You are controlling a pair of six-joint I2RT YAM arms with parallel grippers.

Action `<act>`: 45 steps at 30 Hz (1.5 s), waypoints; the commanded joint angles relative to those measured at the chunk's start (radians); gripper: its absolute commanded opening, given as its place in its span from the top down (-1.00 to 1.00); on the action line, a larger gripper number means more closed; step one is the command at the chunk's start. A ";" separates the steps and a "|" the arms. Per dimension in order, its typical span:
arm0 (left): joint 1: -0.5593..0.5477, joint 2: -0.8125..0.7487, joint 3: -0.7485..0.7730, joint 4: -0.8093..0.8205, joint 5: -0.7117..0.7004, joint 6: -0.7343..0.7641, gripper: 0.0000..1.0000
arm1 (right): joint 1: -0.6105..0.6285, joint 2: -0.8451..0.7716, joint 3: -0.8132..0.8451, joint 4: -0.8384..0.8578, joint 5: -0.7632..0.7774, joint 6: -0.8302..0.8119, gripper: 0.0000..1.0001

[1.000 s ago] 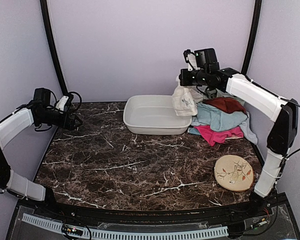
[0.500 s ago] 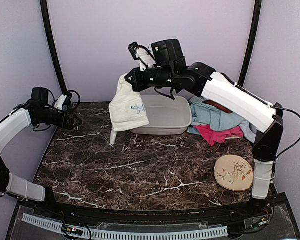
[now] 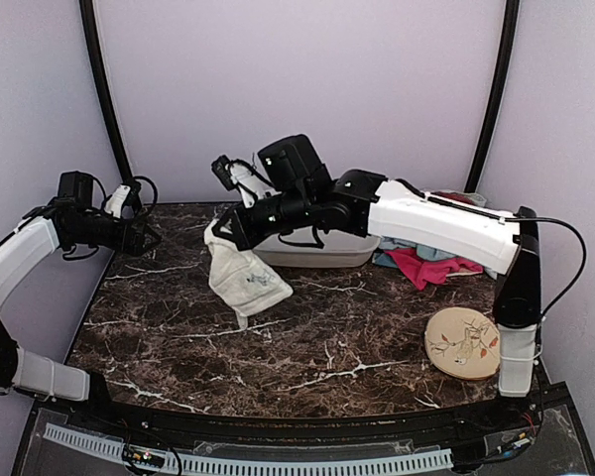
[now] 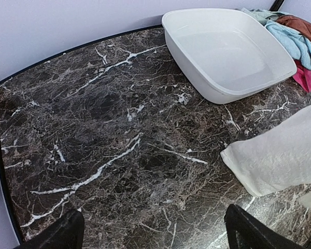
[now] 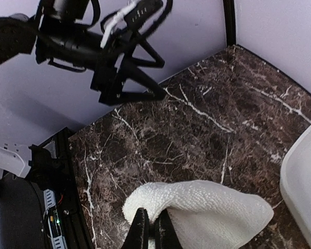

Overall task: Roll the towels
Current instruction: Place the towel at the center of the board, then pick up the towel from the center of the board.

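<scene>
Right wrist view gives us what the top view can't: right jaws nipped narrow on a fold of the cream-white towel (image 5: 207,207). Top view adds that this towel hangs just left-front of the white basin (image 3: 317,256), its lower end down at the bench (image 3: 307,347); contact we cannot confirm. Left wrist view shows the light blue towel (image 4: 295,44) and rust-brown towel (image 4: 300,23) heaped beyond the basin, and left jaws wide apart above the bench, gripping no cloth. A second ago the cream-white towel was held up at that heap, right of the basin. The left arm has not shifted.
</scene>
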 commanded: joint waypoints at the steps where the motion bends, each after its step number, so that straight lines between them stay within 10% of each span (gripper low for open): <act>1: 0.005 -0.040 -0.020 0.007 -0.009 0.050 -0.94 | 0.009 -0.121 -0.292 0.086 -0.023 0.059 1.00; 9: -0.123 -0.037 -0.083 0.008 -0.098 0.172 -0.98 | 0.007 -0.327 -0.685 0.040 0.134 0.118 0.79; 25: -0.508 0.320 -0.046 0.109 -0.221 0.255 -0.89 | -0.009 -0.582 -0.971 -0.084 0.255 0.224 0.06; 45: -0.559 0.650 0.190 0.089 -0.096 0.159 -0.48 | -0.031 -0.650 -1.145 0.042 0.231 0.324 0.06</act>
